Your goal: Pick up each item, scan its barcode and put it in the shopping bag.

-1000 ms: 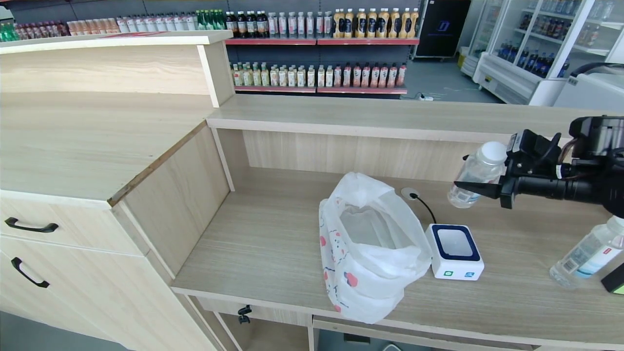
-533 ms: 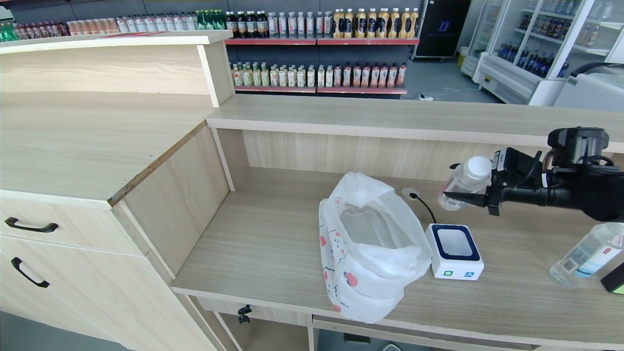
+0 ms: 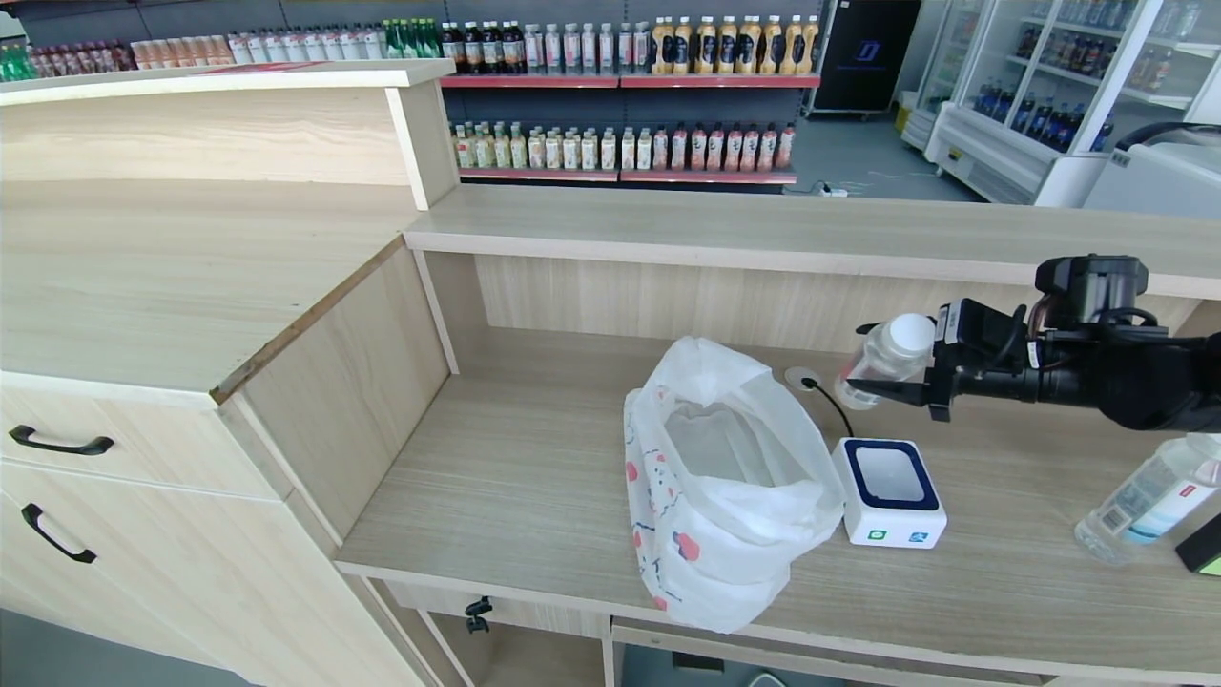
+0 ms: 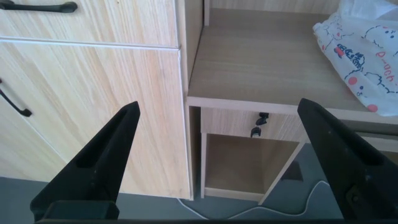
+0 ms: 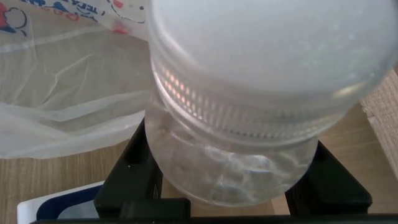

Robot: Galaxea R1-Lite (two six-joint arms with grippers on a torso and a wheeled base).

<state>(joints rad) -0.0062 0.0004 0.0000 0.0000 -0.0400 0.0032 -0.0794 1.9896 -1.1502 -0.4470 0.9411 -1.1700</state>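
Presently clamps the right hand (image 3: 860, 363) on a clear plastic bottle with a white screw cap (image 3: 892, 345), fingers shut along either side of its body, cap turned back toward the wrist and base out past the fingertips. Carries it tilted in the air over the pale wood-grain worktop (image 3: 534, 477), touching nothing else. Probably grips it this way to leave the lower side of the body bare for reading.

Looks like the scanning step: places the bottle above and just beyond the white square scanner with a dark blue window frame (image 3: 889, 491), lying below the fingertips and a little nearer the robot. Not yet squarely over that window, by this judgement.

Keeps the white printed plastic shopping bag (image 3: 725, 496) close, mouth gaping upward, beyond the fingertips and lower, touching the scanner's side, for a short drop afterwards.

Leaves a second clear labelled bottle (image 3: 1145, 496) standing behind the wrist, waiting its turn.

Holds the left hand (image 4: 219, 104) low by the cabinet front, fingers apart, empty.
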